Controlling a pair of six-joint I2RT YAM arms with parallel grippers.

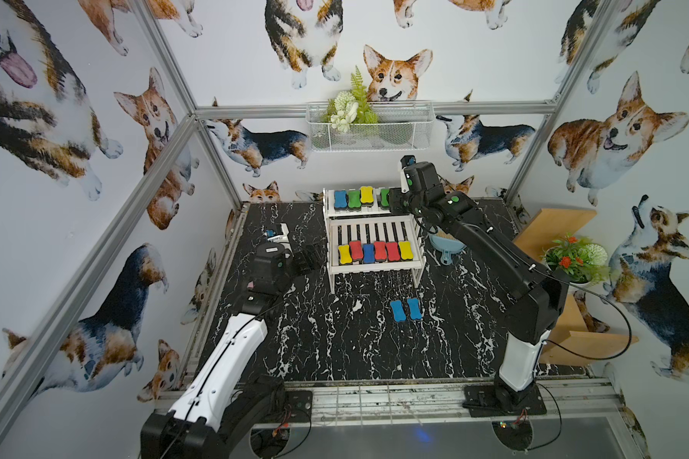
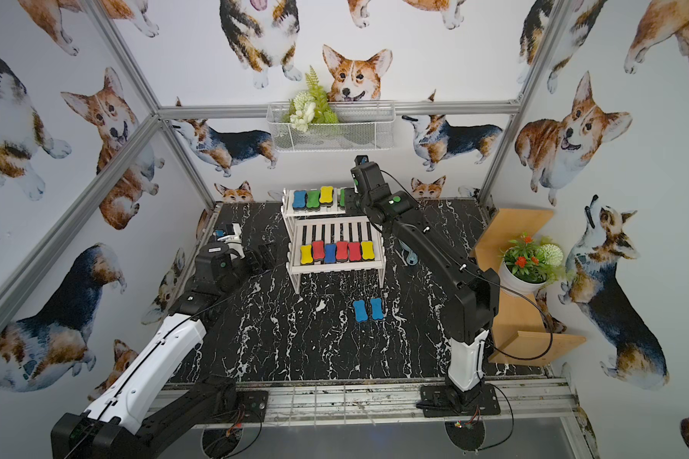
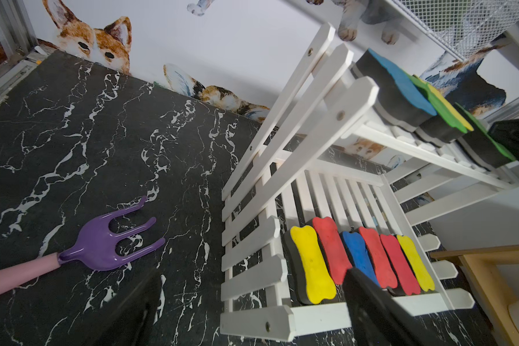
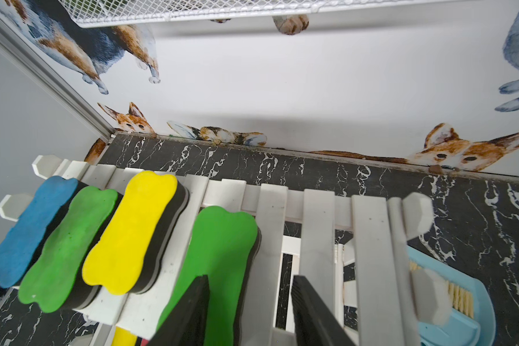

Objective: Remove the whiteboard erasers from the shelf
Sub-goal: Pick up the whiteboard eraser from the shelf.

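Foam erasers (image 1: 380, 251): ten on one shelf (image 1: 374, 265)

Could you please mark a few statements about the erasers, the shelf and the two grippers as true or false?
1. Two blue erasers lie on the table in front of the shelf. True.
2. The shelf's lower tier holds four erasers. False: it holds six.
3. A red eraser sits on the upper tier. False: blue, green, yellow and green ones sit there.
4. The left gripper is open and empty. True.
5. The right gripper, jaws open, is at a green eraser on the upper tier. True.
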